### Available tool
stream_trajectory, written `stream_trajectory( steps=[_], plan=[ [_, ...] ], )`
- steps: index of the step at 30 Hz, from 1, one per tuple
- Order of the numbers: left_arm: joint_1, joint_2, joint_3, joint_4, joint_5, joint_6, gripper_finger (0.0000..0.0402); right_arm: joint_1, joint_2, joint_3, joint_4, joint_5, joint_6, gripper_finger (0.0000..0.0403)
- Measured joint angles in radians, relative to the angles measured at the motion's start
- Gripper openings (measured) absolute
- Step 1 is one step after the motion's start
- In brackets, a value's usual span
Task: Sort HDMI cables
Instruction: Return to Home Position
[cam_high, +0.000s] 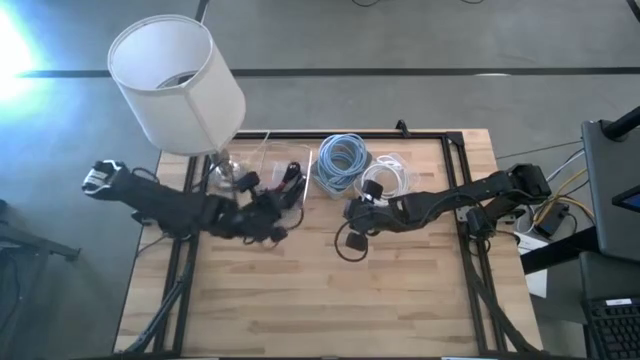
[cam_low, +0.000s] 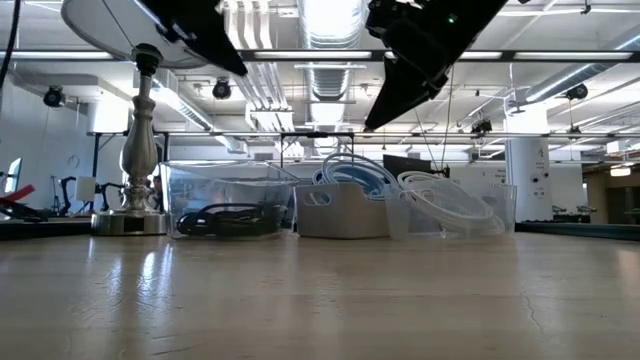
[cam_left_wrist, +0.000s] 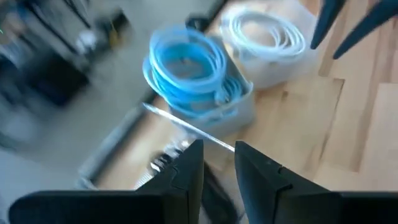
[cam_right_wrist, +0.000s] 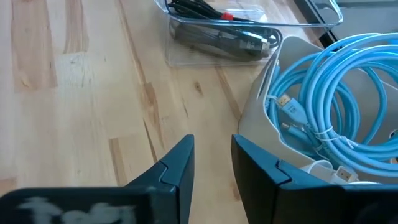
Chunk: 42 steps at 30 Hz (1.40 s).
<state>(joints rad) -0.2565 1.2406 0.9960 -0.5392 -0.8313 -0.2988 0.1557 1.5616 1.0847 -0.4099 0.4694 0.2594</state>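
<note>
My left gripper (cam_left_wrist: 219, 149) hangs over the table (cam_high: 300, 300) at the near side of the left bin (cam_low: 200, 185). Its fingers are drawn almost together with only a narrow slit between them, and it holds nothing. The black cables (cam_low: 230, 218) lie in that bin, low against the floor, with their long axis running along the bin's length. From this gripper they sit just ahead and well below, toward the far edge of the table.

The blue coils (cam_high: 342, 160) come next, heaped in the middle tub (cam_low: 340, 212) and standing above its rim. Beside them the white coils (cam_high: 385, 178) lie in the right bin (cam_low: 480, 205). The three containers stand side by side in one row.

My right gripper (cam_right_wrist: 212, 146) hovers just on the near side of the white coils, its fingers also nearly together and empty. A dark loop (cam_high: 352, 243) by that wrist looks like the arm's own wiring, though I cannot be sure.

What the coming move turns on, as I judge it, is that every cable lies on the far side of both grippers. My left is nearer the black ones and my right nearer the white. Going home means pulling each arm back toward its own side, away from the row. The left should clear the bin's near wall as it goes.
</note>
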Motion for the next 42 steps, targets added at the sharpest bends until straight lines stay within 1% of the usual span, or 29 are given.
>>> stream_trajectory(
  steps=[2, 4, 6, 9, 13, 16, 19, 22, 26, 28, 30, 33, 36, 38, 42],
  plan=[
    [-0.05, -0.029, 0.0, -0.003, -0.081, 0.096, 0.0094, 0.0, 0.0, 0.0, -0.007, 0.0, -0.008, 0.0098],
    [-0.089, -0.062, 0.0, -0.005, -0.141, 0.147, 0.0094, 0.0, -0.002, 0.0, -0.007, 0.0, -0.053, 0.0095],
    [-0.12, -0.094, -0.002, -0.034, -0.146, 0.116, 0.0094, 0.0, -0.004, 0.004, -0.005, 0.001, -0.08, 0.0093],
    [-0.147, -0.128, -0.004, -0.082, -0.143, 0.083, 0.0094, 0.001, -0.004, 0.008, -0.006, 0.0, -0.065, 0.0089],
    [-0.152, -0.187, -0.004, -0.098, -0.149, 0.062, 0.0094, 0.001, -0.019, 0.018, -0.007, -0.004, -0.074, 0.0084],
    [-0.152, -0.231, -0.004, -0.103, -0.147, 0.065, 0.0094, 0.001, -0.053, 0.024, -0.01, -0.015, -0.085, 0.008],
    [-0.152, -0.287, -0.004, -0.137, -0.145, 0.049, 0.0094, 0.0, -0.116, 0.026, -0.016, -0.07, -0.095, 0.0076],
    [-0.153, -0.348, -0.02, -0.161, -0.11, 0.018, 0.0094, -0.002, -0.21, 0.021, -0.032, -0.111, -0.079, 0.0072],
    [-0.155, -0.439, -0.091, -0.147, -0.082, -0.015, 0.0094, 0.0, -0.339, -0.023, -0.039, -0.138, -0.081, 0.007],
    [-0.155, -0.486, -0.143, -0.133, -0.08, -0.046, 0.0094, 0.001, -0.402, -0.065, -0.004, -0.141, -0.085, 0.0071],
    [-0.155, -0.535, -0.203, -0.095, -0.069, -0.07, 0.0094, 0.001, -0.465, -0.126, 0.054, -0.145, -0.089, 0.0075],
    [-0.155, -0.603, -0.307, 0.021, -0.042, -0.055, 0.0094, 0.0, -0.554, -0.245, 0.211, -0.217, -0.129, 0.008],
    [-0.155, -0.673, -0.408, 0.167, -0.003, 0.023, 0.0094, 0.001, -0.633, -0.368, 0.381, -0.31, -0.179, 0.0085],
    [-0.155, -0.725, -0.467, 0.279, 0.045, 0.084, 0.0094, 0.001, -0.682, -0.437, 0.454, -0.346, -0.181, 0.0087],
    [-0.155, -0.844, -0.568, 0.48, 0.19, 0.252, 0.0094, 0.001, -0.784, -0.54, 0.497, -0.351, -0.151, 0.0091]
  ],
)
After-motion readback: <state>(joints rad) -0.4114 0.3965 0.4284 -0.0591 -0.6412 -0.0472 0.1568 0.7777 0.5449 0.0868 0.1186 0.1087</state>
